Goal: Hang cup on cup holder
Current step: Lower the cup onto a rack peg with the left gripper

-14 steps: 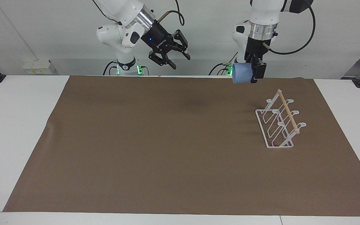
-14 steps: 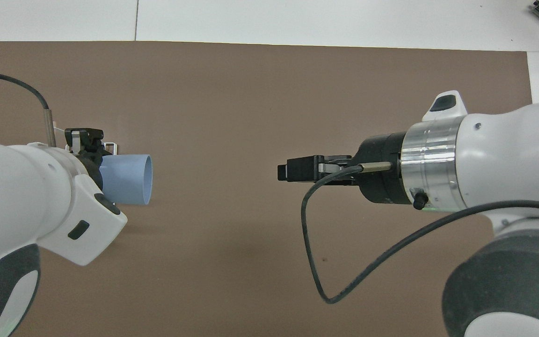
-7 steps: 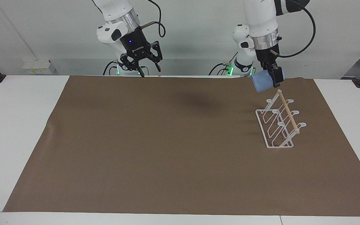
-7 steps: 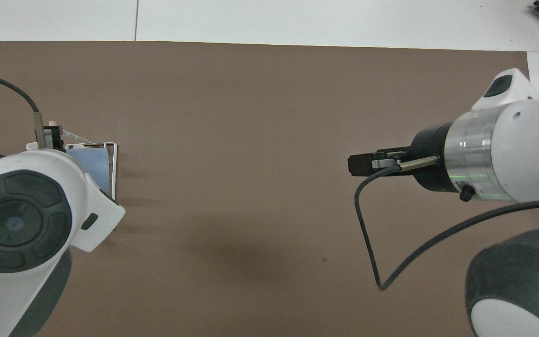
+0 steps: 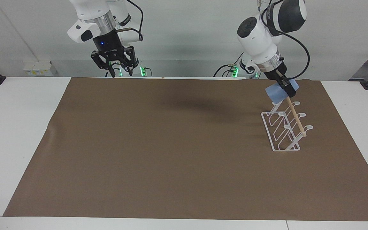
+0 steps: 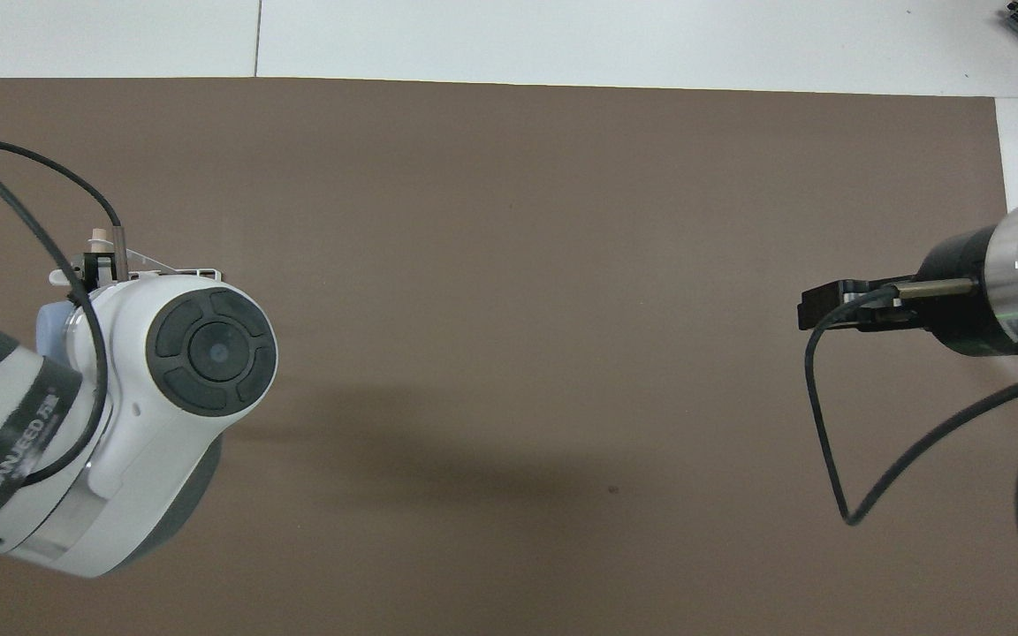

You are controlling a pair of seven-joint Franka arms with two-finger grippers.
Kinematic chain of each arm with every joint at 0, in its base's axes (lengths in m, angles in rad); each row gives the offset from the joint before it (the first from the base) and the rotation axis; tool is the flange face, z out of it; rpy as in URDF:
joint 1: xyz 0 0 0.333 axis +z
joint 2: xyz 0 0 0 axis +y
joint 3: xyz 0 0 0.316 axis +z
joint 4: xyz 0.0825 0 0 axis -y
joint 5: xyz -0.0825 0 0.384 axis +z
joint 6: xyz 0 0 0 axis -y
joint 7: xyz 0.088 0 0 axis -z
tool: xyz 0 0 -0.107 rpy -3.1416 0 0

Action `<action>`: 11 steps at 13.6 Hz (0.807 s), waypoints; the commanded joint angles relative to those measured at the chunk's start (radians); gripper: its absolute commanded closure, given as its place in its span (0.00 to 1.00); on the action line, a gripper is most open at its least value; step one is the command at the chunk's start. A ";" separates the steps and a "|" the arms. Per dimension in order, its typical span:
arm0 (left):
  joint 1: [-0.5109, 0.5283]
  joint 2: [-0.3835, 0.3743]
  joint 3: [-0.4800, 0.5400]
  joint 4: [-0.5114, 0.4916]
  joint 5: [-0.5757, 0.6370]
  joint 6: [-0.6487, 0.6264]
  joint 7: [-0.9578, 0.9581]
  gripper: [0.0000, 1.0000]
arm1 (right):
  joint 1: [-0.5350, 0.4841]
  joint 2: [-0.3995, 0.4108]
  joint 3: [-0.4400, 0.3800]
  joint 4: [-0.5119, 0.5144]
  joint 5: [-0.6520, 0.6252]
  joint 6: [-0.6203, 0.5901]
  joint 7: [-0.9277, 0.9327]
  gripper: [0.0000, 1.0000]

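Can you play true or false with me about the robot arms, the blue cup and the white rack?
1. The left gripper is holding the blue cup. True.
2. The cup is standing on the brown mat. False: it is up in the air, over the end of the cup holder nearest the robots.
3. The right gripper is carrying a cup too. False: its jaws are open with nothing between them.
4. The cup holder has a wooden stick across its top. True.
5. Three cups hang on the cup holder. False: none hangs there.

Bright, even overhead lighting, without glare. Soft, blurred shadows on the brown mat [image 5: 171,153] under the raised arms. Sharp throughout, edges undistorted.
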 commanded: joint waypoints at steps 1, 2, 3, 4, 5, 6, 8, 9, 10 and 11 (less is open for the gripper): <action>-0.015 0.036 0.002 -0.010 0.093 0.019 -0.021 1.00 | -0.050 -0.002 0.010 0.010 -0.037 -0.058 -0.041 0.34; 0.000 0.055 0.002 -0.002 0.113 0.059 -0.021 1.00 | -0.076 -0.009 0.010 0.000 -0.037 -0.062 -0.099 0.34; 0.007 0.071 0.010 0.001 0.124 0.085 -0.021 1.00 | -0.094 -0.010 0.010 -0.007 -0.037 -0.062 -0.126 0.34; 0.029 0.074 0.010 -0.005 0.150 0.116 -0.020 1.00 | -0.111 -0.012 0.010 -0.012 -0.037 -0.062 -0.131 0.34; 0.037 0.074 0.010 -0.011 0.153 0.133 -0.020 1.00 | -0.128 -0.015 0.010 -0.017 -0.037 -0.062 -0.131 0.34; 0.039 0.080 0.010 -0.016 0.150 0.139 -0.024 1.00 | -0.142 -0.018 0.010 -0.027 -0.037 -0.061 -0.132 0.34; 0.048 0.080 0.010 -0.040 0.150 0.165 -0.026 1.00 | -0.157 -0.028 0.010 -0.049 -0.037 -0.056 -0.134 0.34; 0.053 0.079 0.010 -0.050 0.150 0.188 -0.027 1.00 | -0.165 -0.033 0.010 -0.065 -0.037 -0.049 -0.143 0.34; 0.074 0.080 0.010 -0.056 0.151 0.217 -0.026 1.00 | -0.171 -0.039 0.010 -0.079 -0.037 -0.043 -0.157 0.34; 0.094 0.080 0.010 -0.056 0.153 0.222 -0.026 1.00 | -0.177 -0.047 0.010 -0.108 -0.037 -0.015 -0.166 0.34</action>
